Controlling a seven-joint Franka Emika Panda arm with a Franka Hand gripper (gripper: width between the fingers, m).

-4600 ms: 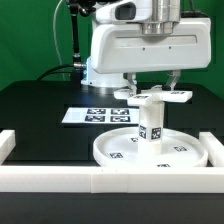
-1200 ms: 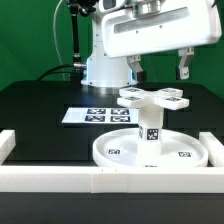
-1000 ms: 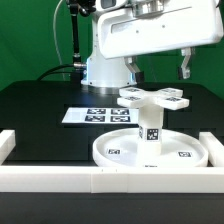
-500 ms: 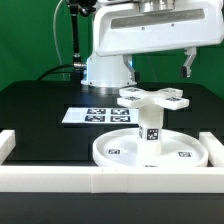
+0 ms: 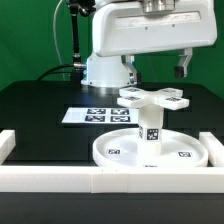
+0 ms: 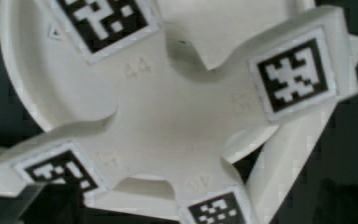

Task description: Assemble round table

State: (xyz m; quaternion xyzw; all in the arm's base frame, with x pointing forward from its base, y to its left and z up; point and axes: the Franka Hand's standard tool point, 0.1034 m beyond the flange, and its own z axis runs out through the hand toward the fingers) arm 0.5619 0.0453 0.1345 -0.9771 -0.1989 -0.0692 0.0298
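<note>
The round rimmed disc (image 5: pixel 180 152) lies flat on the black table. The short post (image 5: pixel 151 128) stands upright at its middle, and the flat tagged base piece (image 5: pixel 153 97) sits on top of the post. My gripper (image 5: pixel 157 68) hangs above the base piece, open and empty. Its two fingers (image 5: pixel 183 65) are spread wide on either side and clear of it. In the wrist view the base piece (image 6: pixel 176 110) fills the picture with its arms and tags; my fingertips show at the bottom corners there.
The marker board (image 5: pixel 95 115) lies on the table behind the disc, toward the exterior view's left. The long white border rail (image 5: pixel 60 180) runs along the front, with raised ends at both sides. The arm's white base (image 5: pixel 105 70) stands behind.
My gripper, which earlier was down around the base piece, has let go of it and risen. It is now still. The assembly has turned in place.
</note>
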